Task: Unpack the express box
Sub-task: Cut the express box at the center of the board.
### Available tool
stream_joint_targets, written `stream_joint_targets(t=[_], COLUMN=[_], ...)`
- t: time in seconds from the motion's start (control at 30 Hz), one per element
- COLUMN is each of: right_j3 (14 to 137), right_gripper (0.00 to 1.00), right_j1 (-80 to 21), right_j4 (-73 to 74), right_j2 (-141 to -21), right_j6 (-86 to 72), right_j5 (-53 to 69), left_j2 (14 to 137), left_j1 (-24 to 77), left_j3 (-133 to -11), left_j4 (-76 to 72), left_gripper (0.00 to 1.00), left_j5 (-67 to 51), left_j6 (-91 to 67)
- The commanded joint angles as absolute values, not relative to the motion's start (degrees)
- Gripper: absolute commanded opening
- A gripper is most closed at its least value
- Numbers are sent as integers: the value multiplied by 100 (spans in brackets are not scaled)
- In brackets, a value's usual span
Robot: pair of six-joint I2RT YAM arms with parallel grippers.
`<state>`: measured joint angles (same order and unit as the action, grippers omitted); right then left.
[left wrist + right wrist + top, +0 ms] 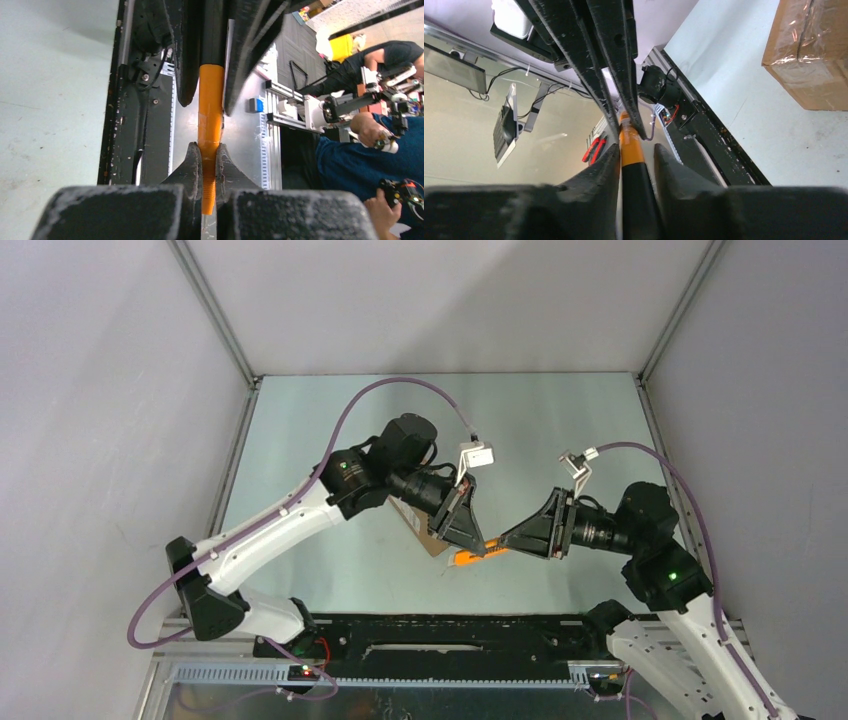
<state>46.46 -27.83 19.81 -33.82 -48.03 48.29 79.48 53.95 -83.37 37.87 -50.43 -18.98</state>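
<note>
The express box is a brown taped cardboard parcel lying on the table under my left arm; the right wrist view shows it at the upper right. A slim orange-and-black utility knife hangs level above the table between both grippers. My left gripper is shut on the knife's orange end, with the pads pressed on both sides. My right gripper is closing around the black handle from the opposite side. Both grippers sit just in front of the box, not touching it.
The black base rail runs along the near edge of the table. Grey walls with metal posts enclose the silvery table. People at another bench show beyond the table's near edge.
</note>
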Motion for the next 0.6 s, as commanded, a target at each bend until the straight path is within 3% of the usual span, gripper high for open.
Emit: stream_joint_targets(t=[0.0, 0.07, 0.2, 0.23, 0.27, 0.33, 0.4, 0.47, 0.57], right_j3=[4880, 4837, 4823, 4769, 4654, 4260, 3777, 3328, 2875], right_gripper=[23, 1, 0, 0, 0, 0, 0, 0, 0], right_j1=[-2805, -2809, -2805, -2794, -2782, -2787, -2791, -2830, -3098], right_j4=[1890, 1898, 2505, 2703, 2757, 2655, 2457, 2293, 2261], right_j2=[-3408, -3387, -3229, -3149, -3049, -2720, -2362, -2056, -1727], right_j6=[-4799, -4824, -4715, -4754, -4854, -5358, -5877, -6308, -6792], right_j5=[4816, 4783, 4053, 3762, 3513, 3019, 2573, 2160, 1204], left_j2=[7908, 7902, 7928, 7928, 7890, 7765, 7658, 7663, 7812], left_j1=[5423, 5423, 5342, 5257, 5148, 4927, 4737, 4563, 4305], left_j3=[-8596, -8611, -8704, -8700, -8618, -8421, -8276, -8289, -8412], left_j4=[3775, 3800, 3940, 3949, 3857, 3761, 3917, 4247, 4787], left_gripper=[0, 0, 2, 23, 32, 66, 89, 98, 100], left_j5=[-5052, -4987, -4218, -3811, -3576, -2878, -2045, -1218, -99], left_j6=[-1828, -1828, -2066, -2246, -2470, -2934, -3304, -3636, -3973])
